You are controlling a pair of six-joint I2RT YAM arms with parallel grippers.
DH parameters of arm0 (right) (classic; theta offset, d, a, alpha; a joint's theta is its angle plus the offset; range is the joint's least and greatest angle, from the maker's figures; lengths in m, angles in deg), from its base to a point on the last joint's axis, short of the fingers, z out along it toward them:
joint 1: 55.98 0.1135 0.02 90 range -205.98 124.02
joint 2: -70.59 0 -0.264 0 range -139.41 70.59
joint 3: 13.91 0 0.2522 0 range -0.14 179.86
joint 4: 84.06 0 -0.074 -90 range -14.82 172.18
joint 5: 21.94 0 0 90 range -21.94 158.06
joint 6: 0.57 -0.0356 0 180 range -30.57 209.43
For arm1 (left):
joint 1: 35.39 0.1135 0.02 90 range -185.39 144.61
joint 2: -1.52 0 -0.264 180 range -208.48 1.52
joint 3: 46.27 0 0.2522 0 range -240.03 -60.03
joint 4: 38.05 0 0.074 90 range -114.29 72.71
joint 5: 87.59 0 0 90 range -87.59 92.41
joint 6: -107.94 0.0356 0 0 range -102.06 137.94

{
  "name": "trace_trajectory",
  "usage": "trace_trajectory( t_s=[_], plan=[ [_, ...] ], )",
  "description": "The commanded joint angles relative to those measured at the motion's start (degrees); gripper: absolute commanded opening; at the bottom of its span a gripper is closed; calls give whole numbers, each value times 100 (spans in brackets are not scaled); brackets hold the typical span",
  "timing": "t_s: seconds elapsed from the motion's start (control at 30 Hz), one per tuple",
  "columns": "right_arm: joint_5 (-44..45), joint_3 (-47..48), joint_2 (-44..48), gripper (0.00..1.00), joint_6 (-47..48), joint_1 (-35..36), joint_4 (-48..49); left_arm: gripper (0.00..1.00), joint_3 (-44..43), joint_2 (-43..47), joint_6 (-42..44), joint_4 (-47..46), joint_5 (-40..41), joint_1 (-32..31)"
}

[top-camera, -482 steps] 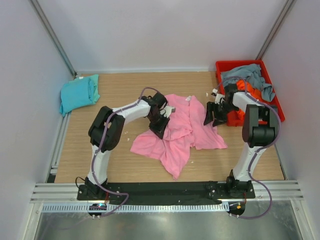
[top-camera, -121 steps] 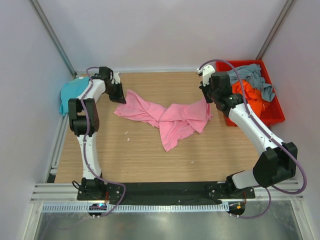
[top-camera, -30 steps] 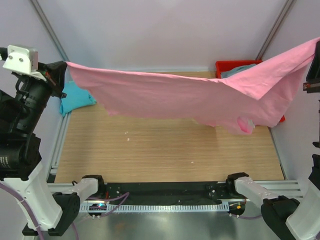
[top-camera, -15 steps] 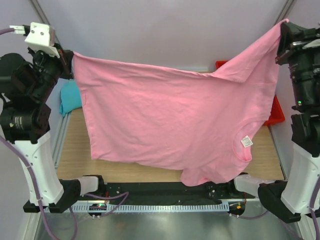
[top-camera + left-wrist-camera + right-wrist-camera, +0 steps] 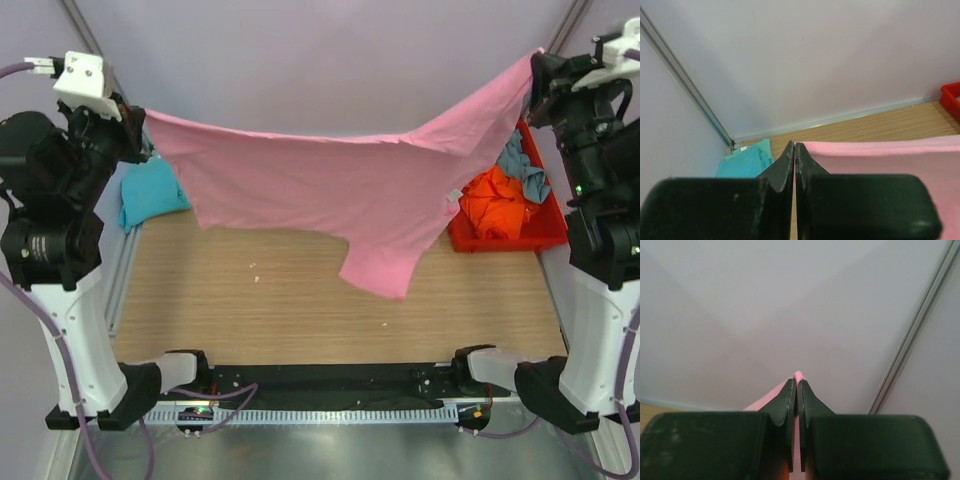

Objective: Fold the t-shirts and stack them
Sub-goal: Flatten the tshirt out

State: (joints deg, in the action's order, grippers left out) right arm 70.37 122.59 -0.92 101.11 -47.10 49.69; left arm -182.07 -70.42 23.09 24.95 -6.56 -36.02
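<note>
The pink t-shirt [image 5: 340, 185] hangs stretched in the air between both raised arms, sagging to a point over the table's middle. My left gripper [image 5: 140, 118] is shut on its left corner; in the left wrist view the pink cloth [image 5: 880, 155] runs off to the right of the shut left gripper [image 5: 794, 145]. My right gripper [image 5: 534, 62] is shut on the other corner, high at the right; a pink tip [image 5: 798, 375] pokes out above the shut right gripper [image 5: 796, 382]. A folded teal t-shirt [image 5: 152, 193] lies at the far left. Orange [image 5: 490, 205] and grey-blue [image 5: 522, 165] t-shirts sit in the bin.
The red plastic bin [image 5: 500, 238] stands at the far right of the wooden table [image 5: 260, 300]. White walls with metal corner rails close in the back and sides. A black rail [image 5: 320, 382] runs along the near edge between the arm bases.
The pink shirt has swung away from the camera and now hangs further back and higher, uncovering the table and the bin. Both grippers stay shut on its corners.
</note>
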Motion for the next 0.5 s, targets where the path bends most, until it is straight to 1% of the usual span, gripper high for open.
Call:
trace_trajectory(
  t_s=[0.0, 0.07, 0.17, 0.3, 0.33, 0.47],
  plan=[
    [-151, -99, 803, 1, -184, -18, 234, 0, -75, 575, 74, -133, 27, 36],
    [-160, -399, 1128, 1, -210, -45, 199, 0, 40, 855, 48, -11, -8, 36],
    [-160, -321, 1340, 1, -210, -80, 33, 0, -13, 1146, 109, 130, 10, 36],
    [-160, 223, 1403, 1, -289, -97, -292, 0, -337, 1323, 223, 297, 167, 36],
    [-160, 485, 1376, 1, -307, -106, -345, 0, -451, 1349, 250, 332, 194, 36],
    [-160, 848, 1253, 1, -325, -141, -460, 0, -496, 1446, 346, 359, 282, 36]
  ],
)
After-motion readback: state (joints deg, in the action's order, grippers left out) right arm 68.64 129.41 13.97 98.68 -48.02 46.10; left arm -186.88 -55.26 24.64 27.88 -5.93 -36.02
